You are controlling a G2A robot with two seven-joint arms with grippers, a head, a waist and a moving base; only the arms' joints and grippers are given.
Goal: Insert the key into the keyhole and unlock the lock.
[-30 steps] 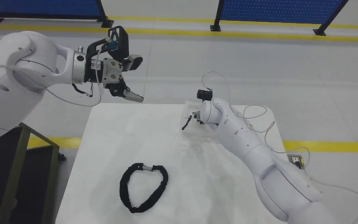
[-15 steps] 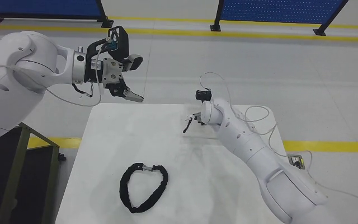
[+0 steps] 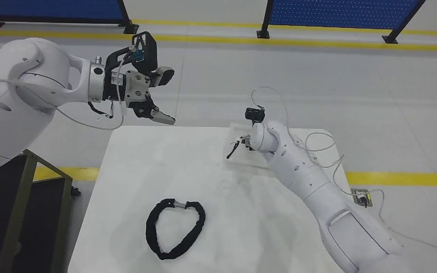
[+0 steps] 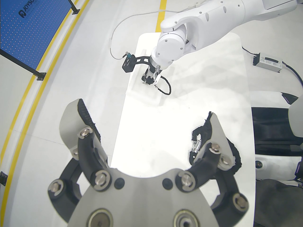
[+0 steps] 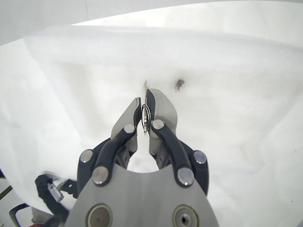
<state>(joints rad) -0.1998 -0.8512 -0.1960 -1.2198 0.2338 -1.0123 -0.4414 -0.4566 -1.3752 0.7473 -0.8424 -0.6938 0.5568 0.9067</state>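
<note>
The right claw (image 5: 142,101) is pinched almost closed on the small silver key (image 5: 144,118). It grips the key by its ringed head, and the blade tip pokes out past the fingertips, over the shallow white tray. Over the last second this claw has slid a little toward 3 o'clock along the far edge of the white bench (image 3: 136,177), and the elbow behind it has swung outward. I judge the key is secured and the carry to the lock comes next. The black chain lock (image 3: 151,228), a closed loop with a silver cylinder at its top, lies at 7 o'clock, well apart from the key. The left claw (image 4: 144,108) has stayed put, spread wide and empty, beyond the bench's 11 o'clock corner. Bare bench lies between key and lock, so the path looks open. The far edge is close to the right claw.
</note>
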